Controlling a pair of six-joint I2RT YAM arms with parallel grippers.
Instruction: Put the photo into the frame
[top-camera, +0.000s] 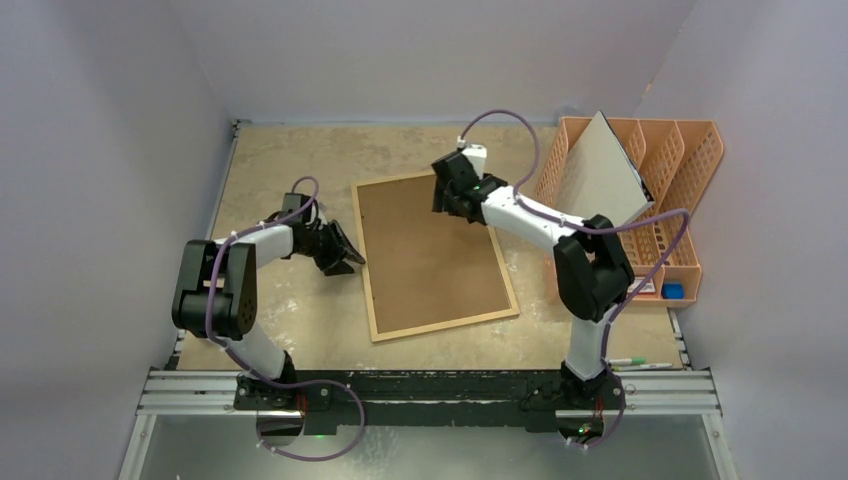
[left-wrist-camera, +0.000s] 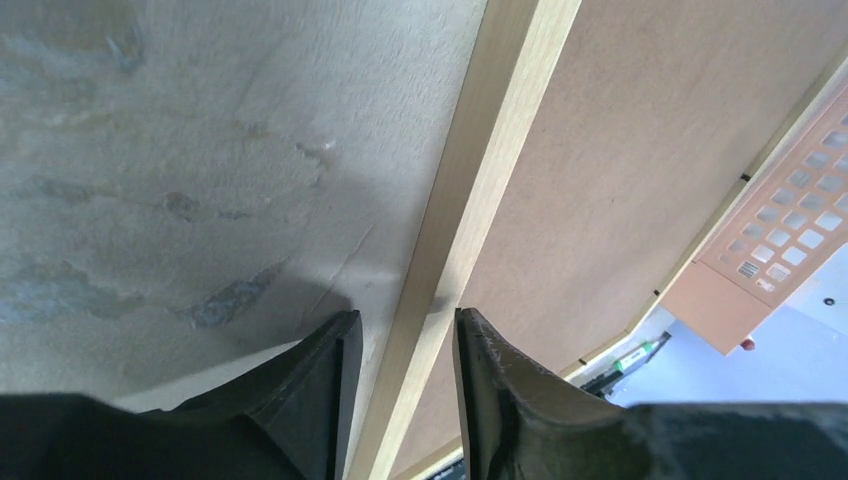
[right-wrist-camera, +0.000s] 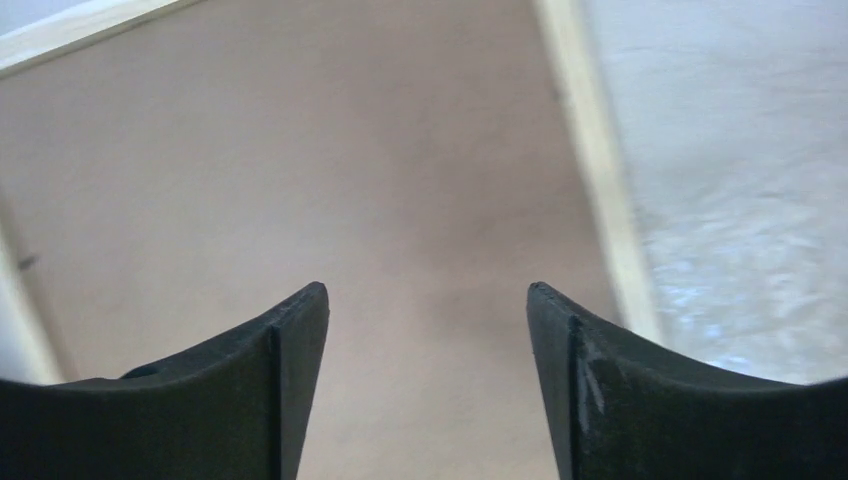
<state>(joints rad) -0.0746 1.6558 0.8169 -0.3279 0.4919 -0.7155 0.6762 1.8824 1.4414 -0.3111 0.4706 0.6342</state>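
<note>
on table, frame face-down, left hand nr edge

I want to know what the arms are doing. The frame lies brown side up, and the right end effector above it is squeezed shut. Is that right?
Not quite. The frame lies brown side up and the right end effector is above it, but it is open, not shut: the right wrist view shows its fingers wide apart, with the frame's brown back between them.
</note>
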